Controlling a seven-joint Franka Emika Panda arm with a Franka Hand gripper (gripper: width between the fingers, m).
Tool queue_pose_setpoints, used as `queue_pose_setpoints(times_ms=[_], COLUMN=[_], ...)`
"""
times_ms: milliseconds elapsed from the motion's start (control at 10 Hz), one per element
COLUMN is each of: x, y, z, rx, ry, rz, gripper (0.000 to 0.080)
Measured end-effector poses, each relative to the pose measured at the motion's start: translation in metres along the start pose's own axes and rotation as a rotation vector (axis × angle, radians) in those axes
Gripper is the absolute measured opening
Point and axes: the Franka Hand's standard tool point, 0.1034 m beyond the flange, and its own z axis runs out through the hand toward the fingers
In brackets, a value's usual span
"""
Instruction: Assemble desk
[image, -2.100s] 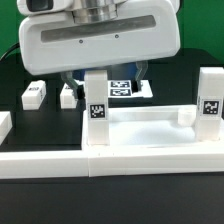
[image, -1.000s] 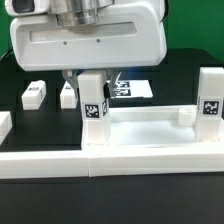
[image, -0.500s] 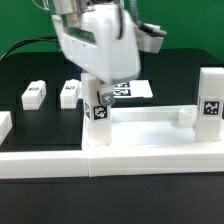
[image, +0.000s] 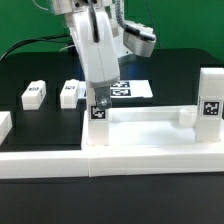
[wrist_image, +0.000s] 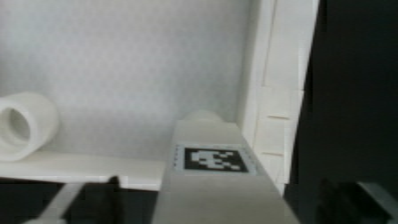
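Gripper (image: 99, 100) sits straight over the upright leg (image: 98, 110) at the desk top's (image: 150, 128) corner on the exterior view's left, fingers down either side of it. The claw is opening. The wrist view shows that leg (wrist_image: 221, 165) centred between the fingers.

The desk top lies flat near the camera, just beyond the border wall (image: 110, 165).

Progress, my read:
- 2 legs standing on the top: the 1 under the gripper and the right leg (image: 210, 95) at the corner on the exterior view's right.
- I can't confirm from here whether either is fully seated.
- 2 loose legs, (image: 33, 94) and (image: 70, 93), lie on the black table, far and to the exterior view's left, well apart from the top.
- The wrist view shows a round socket (wrist_image: 22, 125) with nothing in it.
- So roughly halfway, with 2 legs left to fetch and fit.

Labels: only black-and-white square tags on the legs and on the marker board (image: 130, 90) behind the gripper. No readable text, no brand marks.
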Motion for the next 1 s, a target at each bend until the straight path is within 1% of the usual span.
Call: queue_pose_setpoints(times_ms=[100, 200, 300, 400, 700, 800, 900, 1000], x=[0.0007, 0.0033, 0.0032, 0.0006, 0.0019, 0.0016, 0.0029, 0.0038], y=[0.0002, -0.0009, 0.0011, 0.0015, 0.0016, 0.0025, -0.0012, -0.0035], z=[-0.0011, -0.003, -0.0046, -0.004, -0.0036, -0.003, -0.0048, -0.0051], rx=[0.003, 0.022, 0.017, 0.015, 0.014, -0.019, -0.045, -0.035], ry=[-0.003, 0.006, 0.001, 0.0, 0.005, 0.024, 0.055, 0.069], rz=[-0.165, -0.332, -0.556, -0.671, -0.83, -1.056, -1.353, -1.395], gripper=[0.0616, 0.0616, 0.0643, 0.0648, 0.0649, 0.0649, 0.0649, 0.0649])
